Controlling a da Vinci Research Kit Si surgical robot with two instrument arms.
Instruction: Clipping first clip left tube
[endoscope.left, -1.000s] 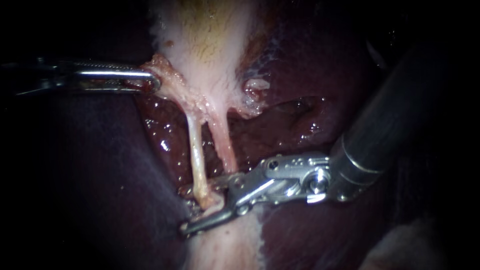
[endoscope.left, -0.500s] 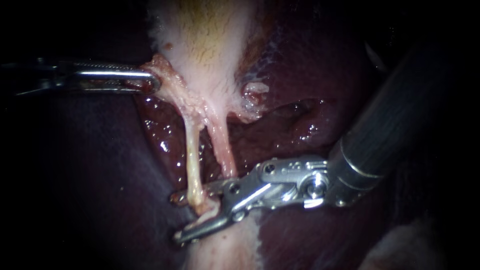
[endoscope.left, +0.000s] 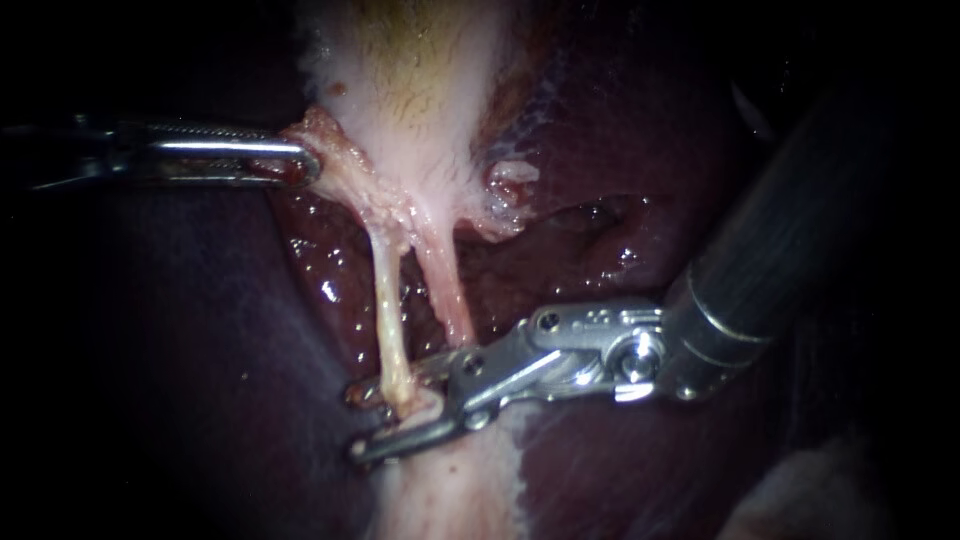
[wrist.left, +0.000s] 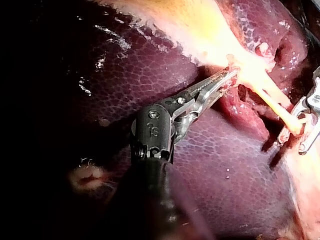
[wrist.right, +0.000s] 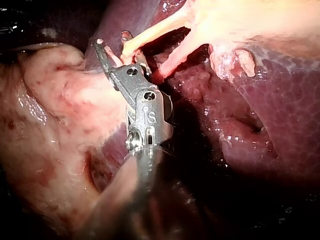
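Two pale tubes run down from the gallbladder (endoscope.left: 420, 90): the left tube (endoscope.left: 388, 320) is yellowish, the right tube (endoscope.left: 447, 290) pinker. My right instrument (endoscope.left: 354, 422) comes in from the right, and its open jaws straddle the lower end of the left tube, one on each side. A gap still shows at the tips. In the right wrist view the left tube (wrist.right: 150, 34) passes between those jaws (wrist.right: 113, 41). My left instrument (endoscope.left: 300, 165) is shut on the tissue at the gallbladder's neck and holds it out to the left; its jaws (wrist.left: 227, 77) show the same grip.
Dark red liver (endoscope.left: 200, 350) lies all around and under the tubes, wet and glistening behind them. Pale fatty tissue (endoscope.left: 450, 490) lies below the right instrument's jaws. The thick dark shaft (endoscope.left: 800, 220) of the right instrument crosses the right side.
The right instrument's jaws have slid a little to the left along the base of the left tube, and the gap between them has narrowed slightly. The left instrument has held still.
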